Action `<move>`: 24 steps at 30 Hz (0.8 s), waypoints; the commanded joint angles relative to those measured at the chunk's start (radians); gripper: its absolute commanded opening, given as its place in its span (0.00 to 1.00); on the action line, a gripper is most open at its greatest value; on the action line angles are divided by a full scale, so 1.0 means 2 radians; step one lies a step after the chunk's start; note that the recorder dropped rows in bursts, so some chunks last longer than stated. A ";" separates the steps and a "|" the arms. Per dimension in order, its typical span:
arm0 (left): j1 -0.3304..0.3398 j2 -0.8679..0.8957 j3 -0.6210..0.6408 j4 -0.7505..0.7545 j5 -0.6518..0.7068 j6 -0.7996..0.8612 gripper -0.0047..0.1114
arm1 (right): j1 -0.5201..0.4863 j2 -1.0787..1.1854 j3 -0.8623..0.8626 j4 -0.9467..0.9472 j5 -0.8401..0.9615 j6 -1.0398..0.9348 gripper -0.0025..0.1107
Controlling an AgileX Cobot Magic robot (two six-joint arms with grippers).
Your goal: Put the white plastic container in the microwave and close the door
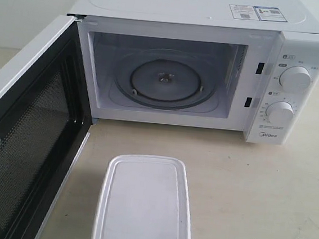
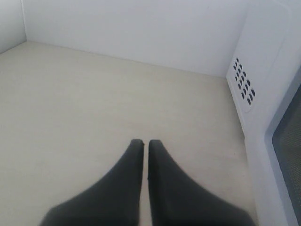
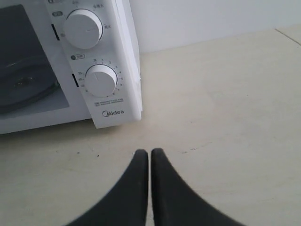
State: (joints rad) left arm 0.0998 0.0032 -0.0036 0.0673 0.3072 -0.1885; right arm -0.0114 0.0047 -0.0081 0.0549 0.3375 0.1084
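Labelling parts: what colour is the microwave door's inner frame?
The inner frame is black; clearest in exterior view.

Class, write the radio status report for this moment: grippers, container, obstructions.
Left gripper shut, empty; right gripper shut, empty. Container on table before microwave, untouched. Door open, turntable bare, nothing in the way.

White plastic container [image 1: 144, 205] lidded, on table before microwave [image 1: 198, 67]; door [image 1: 25, 135] swung open (turntable bare).
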 commanded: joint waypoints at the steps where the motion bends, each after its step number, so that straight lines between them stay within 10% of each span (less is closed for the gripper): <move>1: -0.003 -0.002 0.002 -0.004 -0.001 0.003 0.08 | -0.002 -0.002 -0.031 0.012 -0.008 -0.001 0.02; 24: -0.003 -0.002 0.002 -0.004 -0.001 0.003 0.08 | 0.009 0.095 -0.271 0.058 -0.216 -0.031 0.02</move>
State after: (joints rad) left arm 0.0998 0.0032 -0.0036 0.0673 0.3072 -0.1885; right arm -0.0114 0.0936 -0.4668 0.1704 -0.0972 0.1203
